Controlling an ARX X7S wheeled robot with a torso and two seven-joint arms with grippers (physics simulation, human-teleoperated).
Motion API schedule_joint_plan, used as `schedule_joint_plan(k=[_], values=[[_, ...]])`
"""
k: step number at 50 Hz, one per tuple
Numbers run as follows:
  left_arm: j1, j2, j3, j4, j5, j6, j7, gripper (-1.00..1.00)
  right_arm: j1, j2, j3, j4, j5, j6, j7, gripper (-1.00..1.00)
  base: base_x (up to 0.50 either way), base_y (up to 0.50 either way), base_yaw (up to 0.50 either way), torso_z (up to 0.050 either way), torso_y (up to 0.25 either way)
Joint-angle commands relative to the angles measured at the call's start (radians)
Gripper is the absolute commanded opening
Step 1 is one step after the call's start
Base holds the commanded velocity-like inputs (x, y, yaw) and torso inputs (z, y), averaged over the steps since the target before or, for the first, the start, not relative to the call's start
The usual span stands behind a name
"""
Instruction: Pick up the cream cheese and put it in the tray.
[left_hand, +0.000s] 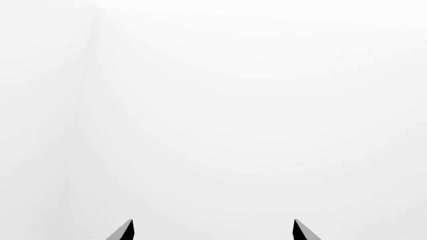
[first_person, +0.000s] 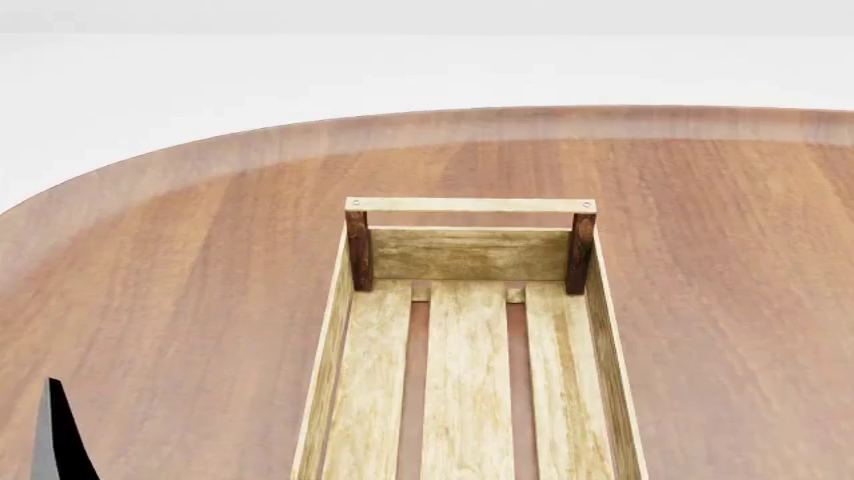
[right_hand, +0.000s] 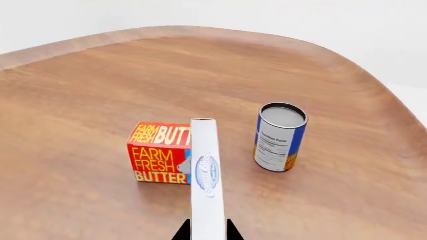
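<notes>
The cream cheese (right_hand: 206, 180), one box, is sitting clamped in my right gripper (right_hand: 207, 231) above one butter box (right_hand: 159, 152) and one can (right_hand: 280, 136); my left gripper (left_hand: 213, 231) is gaping wide.

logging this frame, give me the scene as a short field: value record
held item: cream cheese, clamped edge-on in the right gripper
left gripper: open, nothing between its tips
tray: empty, slatted bottom showing
table: butter box and can standing apart on the wood
task stage: cream cheese lifted, not yet in tray
</notes>
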Motion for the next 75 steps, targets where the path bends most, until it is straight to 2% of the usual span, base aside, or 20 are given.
schedule_joint_plan(k=[1, 11, 18, 31, 48, 58, 75], values=[[0.000, -0.003, 0.000, 0.004, -0.003, 0.000, -0.002, 1.00, 0.036, 0.044, -0.054, -0.082, -0.044, 0.060, 0.009, -1.00, 0.00, 0.00, 0.00, 0.000, 0.000], [-0.007, -0.003, 0.004, 0.000, -0.003, 0.000, 0.000, 1.00, 0.084, 0.100, -0.104, -0.172, -0.057, 0.141, 0.022, -1.00, 0.00, 0.00, 0.00, 0.000, 0.001], [-0.007, -0.005, 0.004, -0.001, -0.004, 0.001, -0.001, 1.00, 0.091, 0.117, -0.117, -0.206, -0.056, 0.149, 0.011, -1.00, 0.00, 0.00, 0.00, 0.000, 0.000], [-0.006, -0.004, 0.006, -0.011, -0.003, 0.008, -0.001, 1.00, 0.134, 0.185, -0.250, -0.224, -0.145, 0.101, -0.058, -1.00, 0.00, 0.00, 0.00, 0.000, 0.000], [-0.001, -0.007, 0.007, -0.004, -0.002, 0.008, -0.007, 1.00, 0.268, 0.251, -0.351, -0.258, -0.178, 0.193, -0.099, -1.00, 0.00, 0.00, 0.00, 0.000, 0.001], [-0.003, -0.008, 0.009, -0.002, -0.003, 0.002, -0.010, 1.00, 0.309, 0.290, -0.398, -0.270, -0.160, 0.168, -0.188, -1.00, 0.00, 0.00, 0.00, 0.000, 0.001], [-0.007, -0.009, 0.012, -0.004, 0.000, 0.000, -0.012, 1.00, 0.471, 0.363, -0.514, -0.314, -0.147, 0.286, -0.301, -1.00, 0.00, 0.00, 0.00, 0.000, 0.001]])
